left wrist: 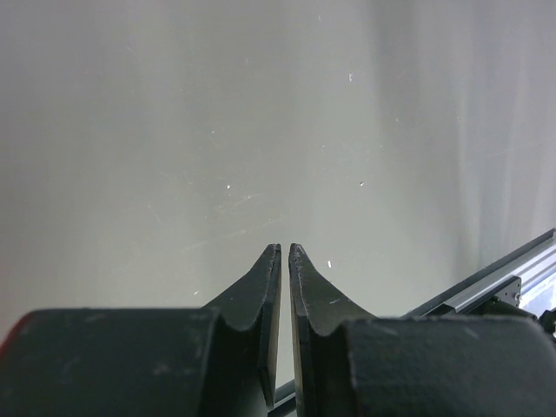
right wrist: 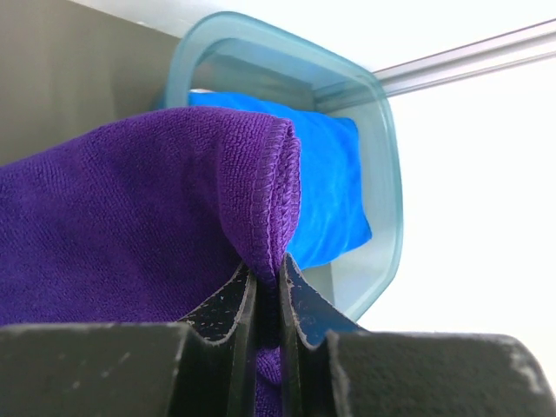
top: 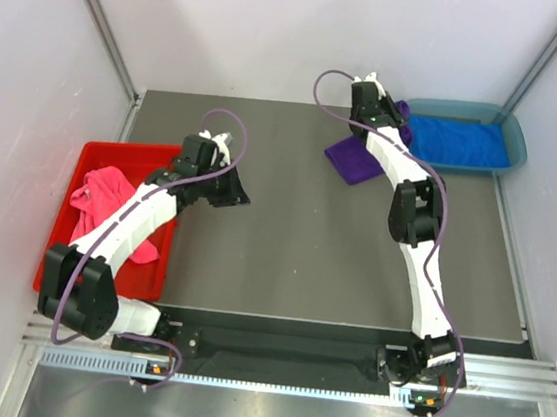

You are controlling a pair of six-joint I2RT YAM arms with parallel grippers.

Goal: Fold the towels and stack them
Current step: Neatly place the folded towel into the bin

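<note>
Both arms are built alike: the left arm (top: 137,215) and the right arm (top: 422,277) have slim white links joined by chunky black housings at shoulder, elbow and wrist. A thin purple cable (top: 234,135) springs free in a loop above each wrist, then runs down along the white links to a black base (top: 422,364) at the near end. The left gripper (left wrist: 284,248) ends in two matt black fingers (left wrist: 261,300), wedge-shaped and tapering to thin tips, seated in blocky black carriers. The right gripper (right wrist: 268,265) has the same fingers, their inner edges flecked with pale scuffs.
</note>
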